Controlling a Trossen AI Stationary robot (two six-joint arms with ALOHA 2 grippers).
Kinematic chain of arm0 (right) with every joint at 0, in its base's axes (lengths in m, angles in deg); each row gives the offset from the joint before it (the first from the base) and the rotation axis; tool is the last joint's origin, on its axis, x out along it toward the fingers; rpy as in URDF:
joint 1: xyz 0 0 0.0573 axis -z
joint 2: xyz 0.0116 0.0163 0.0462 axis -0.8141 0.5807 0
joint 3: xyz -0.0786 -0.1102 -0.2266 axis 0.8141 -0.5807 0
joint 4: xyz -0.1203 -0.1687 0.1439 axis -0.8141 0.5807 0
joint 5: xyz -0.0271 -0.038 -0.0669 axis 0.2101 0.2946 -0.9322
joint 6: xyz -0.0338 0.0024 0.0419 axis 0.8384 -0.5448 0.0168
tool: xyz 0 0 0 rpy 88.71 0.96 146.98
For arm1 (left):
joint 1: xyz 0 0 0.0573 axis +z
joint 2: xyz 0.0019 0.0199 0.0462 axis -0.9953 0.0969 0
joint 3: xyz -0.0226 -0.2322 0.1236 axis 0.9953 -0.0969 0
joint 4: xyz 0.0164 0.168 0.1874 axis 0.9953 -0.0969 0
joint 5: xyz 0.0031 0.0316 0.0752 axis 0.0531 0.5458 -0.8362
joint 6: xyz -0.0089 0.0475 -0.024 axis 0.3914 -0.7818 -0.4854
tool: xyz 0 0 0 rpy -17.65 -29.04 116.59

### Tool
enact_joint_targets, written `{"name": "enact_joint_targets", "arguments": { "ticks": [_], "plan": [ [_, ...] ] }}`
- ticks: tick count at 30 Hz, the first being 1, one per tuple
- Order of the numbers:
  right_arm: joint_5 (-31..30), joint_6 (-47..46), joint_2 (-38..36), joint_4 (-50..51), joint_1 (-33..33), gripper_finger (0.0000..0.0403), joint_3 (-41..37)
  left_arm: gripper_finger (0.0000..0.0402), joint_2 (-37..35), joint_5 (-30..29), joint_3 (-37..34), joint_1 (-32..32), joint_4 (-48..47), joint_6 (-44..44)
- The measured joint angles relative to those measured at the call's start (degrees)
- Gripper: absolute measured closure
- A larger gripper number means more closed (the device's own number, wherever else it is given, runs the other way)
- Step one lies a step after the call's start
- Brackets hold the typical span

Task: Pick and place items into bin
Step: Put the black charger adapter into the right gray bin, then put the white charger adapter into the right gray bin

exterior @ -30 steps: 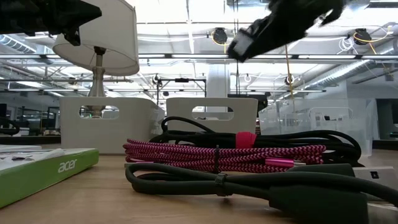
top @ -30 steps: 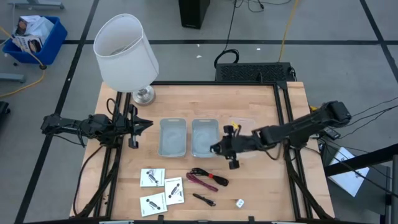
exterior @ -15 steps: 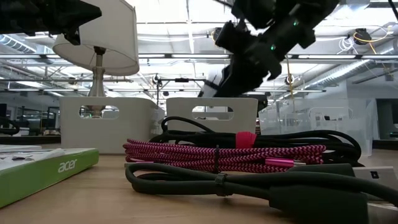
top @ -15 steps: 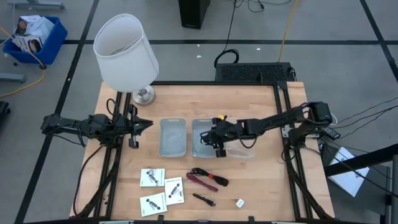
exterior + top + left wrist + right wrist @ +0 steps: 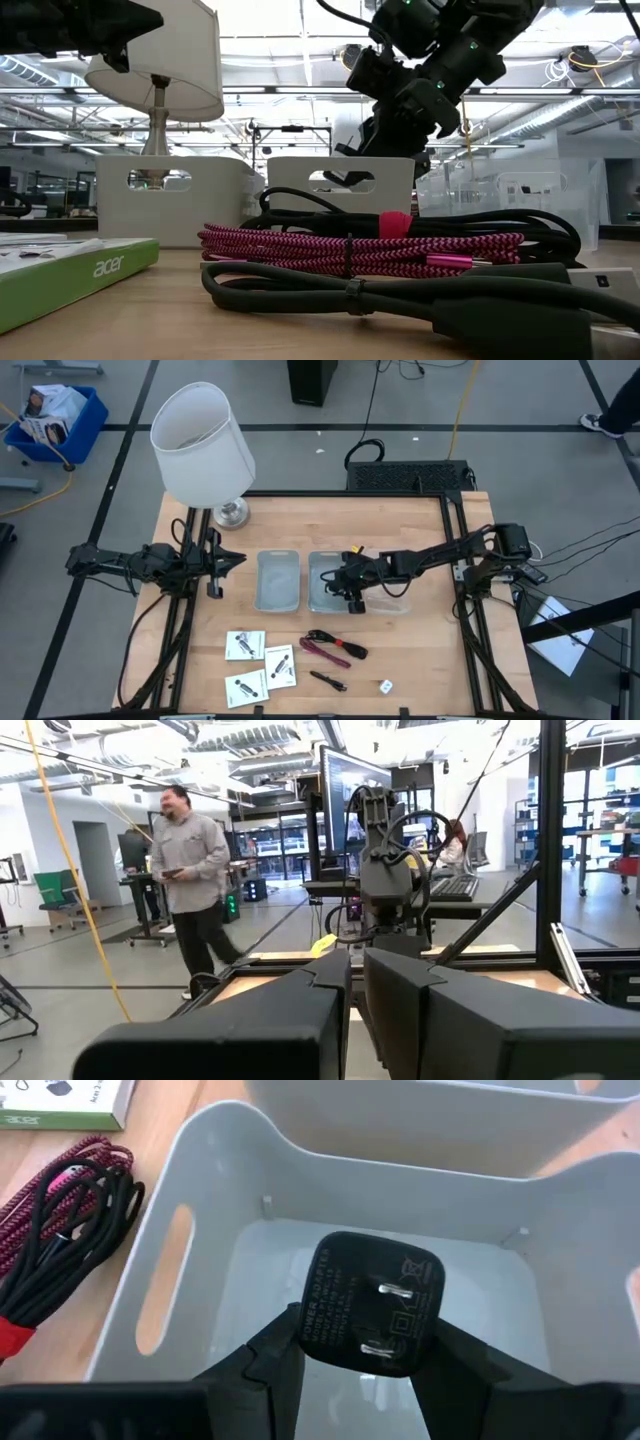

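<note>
Nearest the table's [image 5: 400, 520] front edge lie three white boxes [image 5: 258, 665] with dark printed pictures, a small tied black cable [image 5: 328, 680] and a tiny white cube [image 5: 386, 685]. Just behind them is the red-and-black cable bundle [image 5: 335, 648]; the low view shows its braided magenta weave and thick black cords, which the high view reduces to a small coil.

Farther back, two grey bins stand side by side. The right gripper [image 5: 352, 588] reaches over the right bin [image 5: 322, 600], its arm stretched low across the table from the right. Only the right wrist view shows what it carries: a square black power adapter [image 5: 373, 1303] with two metal prongs, pinched between the fingers [image 5: 275, 1345] above the bin floor.

The left gripper [image 5: 218, 563] hangs beside the left bin [image 5: 277, 582], fingers close together and holding nothing, arm level. Behind stands a white lamp [image 5: 201, 445].
</note>
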Motion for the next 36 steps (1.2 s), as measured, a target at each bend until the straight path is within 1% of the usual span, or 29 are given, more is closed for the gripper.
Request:
{"name": "enact_joint_targets", "arguments": {
  "ticks": [9, 17, 28, 31, 33, 36],
  "plan": [
    [-0.15, -0.91, -0.17, 0.01, 0.04, 0.0238, 0.00, 0.0360, -0.01, 0.00, 0.00, 0.01, -0.02, 0.00],
    [-0.61, -1.54, -0.17, 0.01, 0.04, 0.0237, 0.00, 0.0360, 0.01, 0.00, 0.00, -0.01, -0.02, 0.00],
    [-0.66, -1.93, -0.17, -0.19, 0.04, 0.0198, 0.00, 0.0360, 0.00, 0.00, 0.00, -0.01, -0.02, 0.00],
    [-0.74, -1.71, -1.65, 0.12, 0.00, 0.0192, 0.02, 0.0360, -0.01, 0.00, 0.00, -0.01, -0.02, 0.00],
    [-1.00, -1.70, -3.91, 3.50, -0.76, 0.0191, 1.71, 0.0360, 0.01, 0.00, 0.00, 0.01, -0.07, 0.01],
    [-2.04, -1.67, -8.31, 13.24, -3.89, 0.0191, 6.05, 0.0360, -0.01, 0.01, 0.00, 0.01, -0.34, 0.04]
  ]
}}
